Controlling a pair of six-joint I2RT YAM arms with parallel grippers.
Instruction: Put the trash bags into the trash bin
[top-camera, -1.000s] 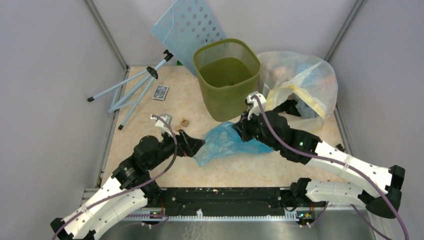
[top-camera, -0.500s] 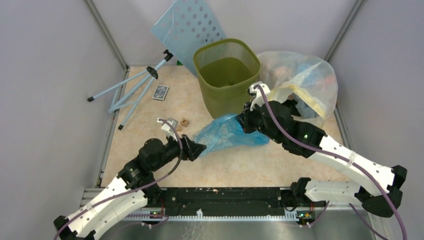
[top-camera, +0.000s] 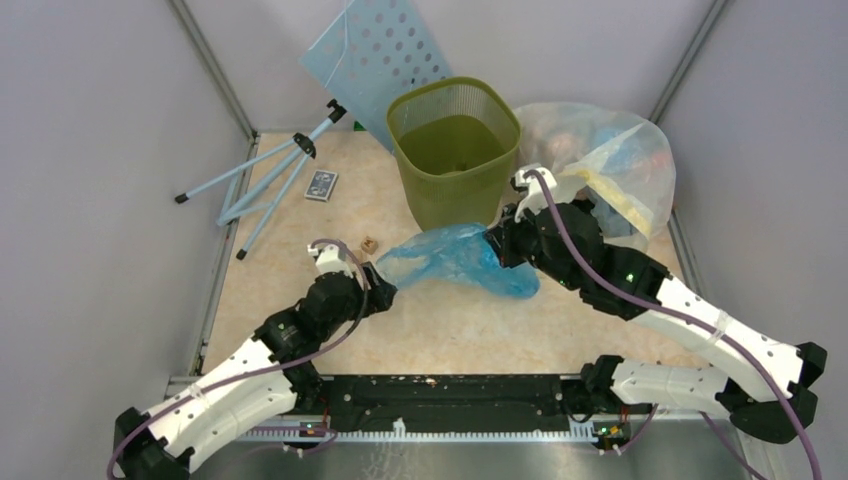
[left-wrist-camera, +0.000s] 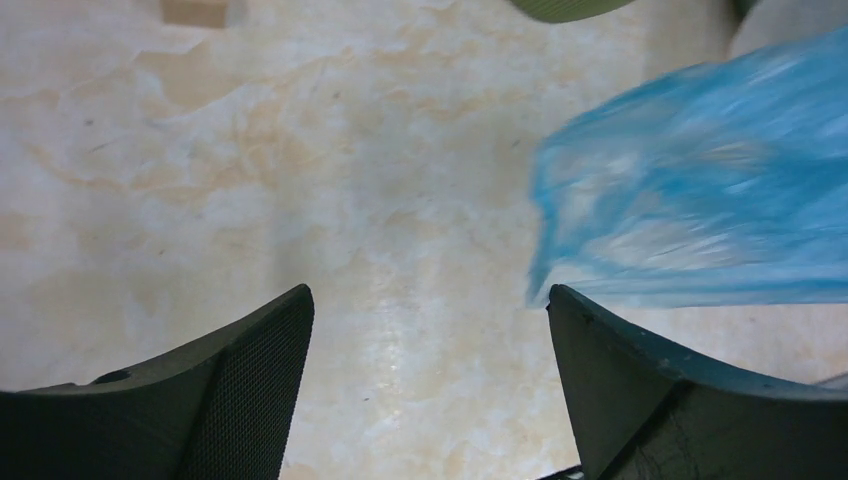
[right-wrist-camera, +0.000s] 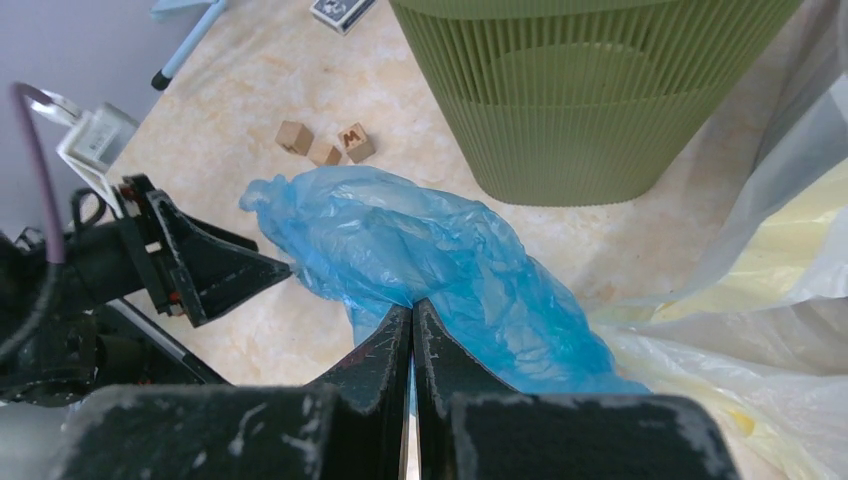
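Note:
The trash bag (top-camera: 455, 258), thin crinkly light-blue plastic, hangs stretched in front of the trash bin (top-camera: 450, 205), an olive-green wastebasket. My right gripper (top-camera: 492, 240) is shut on the bag's right part, and in the right wrist view the fingertips (right-wrist-camera: 412, 303) pinch a fold of the blue film (right-wrist-camera: 420, 250) below the bin's wall (right-wrist-camera: 590, 110). My left gripper (top-camera: 383, 288) stands open at the bag's left end. In the left wrist view nothing lies between its fingers (left-wrist-camera: 428, 292); the bag's edge (left-wrist-camera: 700, 200) hangs just beyond the right fingertip.
A large clear yellowish bag (top-camera: 600, 160) full of colourful items lies right of the bin, behind my right arm. A perforated light-blue panel (top-camera: 385, 50) leans on the back wall. A blue tripod (top-camera: 270, 180), a small card box (top-camera: 321, 185) and wooden blocks (right-wrist-camera: 325, 145) lie at the left.
My right gripper has carried the bag up and to the right, nearer the bin. The left gripper has moved down toward the table, its jaws still apart.

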